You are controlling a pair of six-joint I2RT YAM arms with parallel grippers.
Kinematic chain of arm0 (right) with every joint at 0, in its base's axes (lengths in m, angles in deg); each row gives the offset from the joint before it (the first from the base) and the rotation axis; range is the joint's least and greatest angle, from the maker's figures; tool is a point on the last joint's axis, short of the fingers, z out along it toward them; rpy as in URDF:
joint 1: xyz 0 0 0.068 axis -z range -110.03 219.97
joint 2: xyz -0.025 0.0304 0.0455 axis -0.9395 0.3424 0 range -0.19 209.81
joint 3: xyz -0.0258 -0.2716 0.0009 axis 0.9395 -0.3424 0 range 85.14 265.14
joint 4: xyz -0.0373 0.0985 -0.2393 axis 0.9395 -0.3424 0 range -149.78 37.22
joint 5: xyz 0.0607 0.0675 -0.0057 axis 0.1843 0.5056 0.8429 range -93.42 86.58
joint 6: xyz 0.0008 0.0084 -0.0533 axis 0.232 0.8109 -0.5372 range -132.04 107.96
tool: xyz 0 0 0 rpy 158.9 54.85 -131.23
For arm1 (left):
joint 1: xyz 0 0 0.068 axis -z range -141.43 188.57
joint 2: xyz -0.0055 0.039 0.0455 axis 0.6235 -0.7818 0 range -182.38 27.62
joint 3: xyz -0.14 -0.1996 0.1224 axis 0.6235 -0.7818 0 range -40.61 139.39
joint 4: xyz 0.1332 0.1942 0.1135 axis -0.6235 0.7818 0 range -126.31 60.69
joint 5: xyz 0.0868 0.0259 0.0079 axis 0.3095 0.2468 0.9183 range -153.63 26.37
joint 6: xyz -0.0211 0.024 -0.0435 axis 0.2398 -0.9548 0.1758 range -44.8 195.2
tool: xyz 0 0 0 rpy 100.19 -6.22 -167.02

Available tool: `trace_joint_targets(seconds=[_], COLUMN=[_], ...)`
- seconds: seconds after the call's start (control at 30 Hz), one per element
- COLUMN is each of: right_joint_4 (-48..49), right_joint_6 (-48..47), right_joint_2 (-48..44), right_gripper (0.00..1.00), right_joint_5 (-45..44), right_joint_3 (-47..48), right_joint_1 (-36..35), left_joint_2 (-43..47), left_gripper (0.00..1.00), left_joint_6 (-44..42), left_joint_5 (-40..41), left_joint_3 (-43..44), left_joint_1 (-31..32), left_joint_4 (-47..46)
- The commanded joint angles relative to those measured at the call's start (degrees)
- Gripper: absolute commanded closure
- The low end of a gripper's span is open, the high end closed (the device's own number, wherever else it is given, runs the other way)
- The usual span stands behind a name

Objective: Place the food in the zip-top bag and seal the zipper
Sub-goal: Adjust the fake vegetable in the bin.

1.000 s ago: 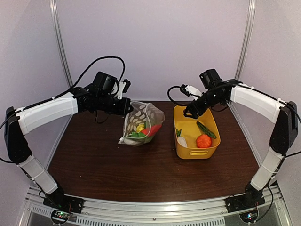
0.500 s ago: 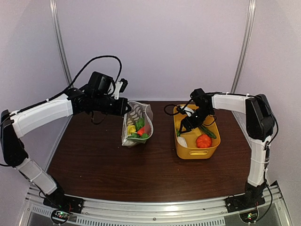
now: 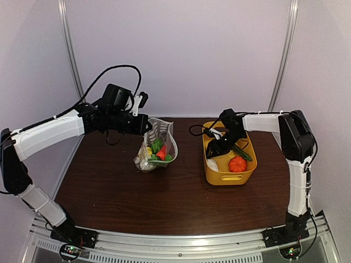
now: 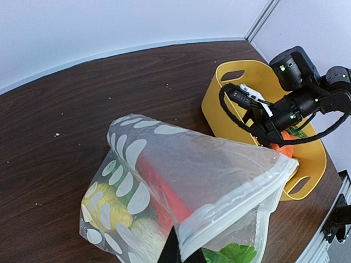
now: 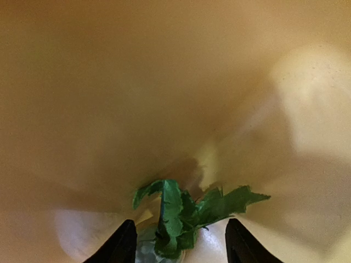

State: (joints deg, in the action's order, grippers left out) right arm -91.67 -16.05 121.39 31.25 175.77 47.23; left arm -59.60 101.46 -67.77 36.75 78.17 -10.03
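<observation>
though soft and light, zip-top bag [image 3: 156, 147]: held up by rim in closed left end effector [image 3: 147, 125], above tabletop [image 3: 109, 186]; slimmer than a second ago.
zipper [image 4: 241, 194]: stiffest edge, best pinched there.
leafy greens [image 5: 186, 211]: flimsy, in yellow basket [image 5: 164, 82]; right end effector [image 5: 181, 224] open astride stem, lowered in since.

Below the bag and basket in the top view the bench [image 3: 164, 203] lies bare. At centre a narrow strip of bench separates the zip-top bag [image 3: 156, 150] from the yellow basket [image 3: 230, 178]. The basket walls closely hem in the right gripper [image 3: 215, 149], and leafy greens [image 5: 181, 211] lie between its spread fingers.
</observation>
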Motion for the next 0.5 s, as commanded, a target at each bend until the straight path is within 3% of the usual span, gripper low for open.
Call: trace_joint_targets(seconds=[0.0,0.07,0.23,0.47], right_joint_4=[2.5,2.7,2.6,1.0], right_joint_6=[2.0,2.2,1.7,-1.3], right_joint_2=[1.3,1.8,0.9,-4.2], right_gripper=[0.55,0.64,0.98,1.00], right_joint_5=[1.8,2.2,2.1,-2.6], right_joint_3=[0.8,1.2,1.8,3.1], right_joint_1=[-0.2,-0.2,-0.2,1.7], left_joint_2=[0.6,0.3,0.4,0.2], left_gripper=[1.00,1.00,1.00,1.00], left_joint_6=[0.4,0.4,0.8,0.9], left_joint_5=[0.9,0.8,0.7,0.4], left_joint_3=[0.7,1.2,1.1,1.3], left_joint_1=[-0.2,-0.2,-0.2,-0.2], left_joint_4=[-0.9,-0.5,-0.4,-0.5])
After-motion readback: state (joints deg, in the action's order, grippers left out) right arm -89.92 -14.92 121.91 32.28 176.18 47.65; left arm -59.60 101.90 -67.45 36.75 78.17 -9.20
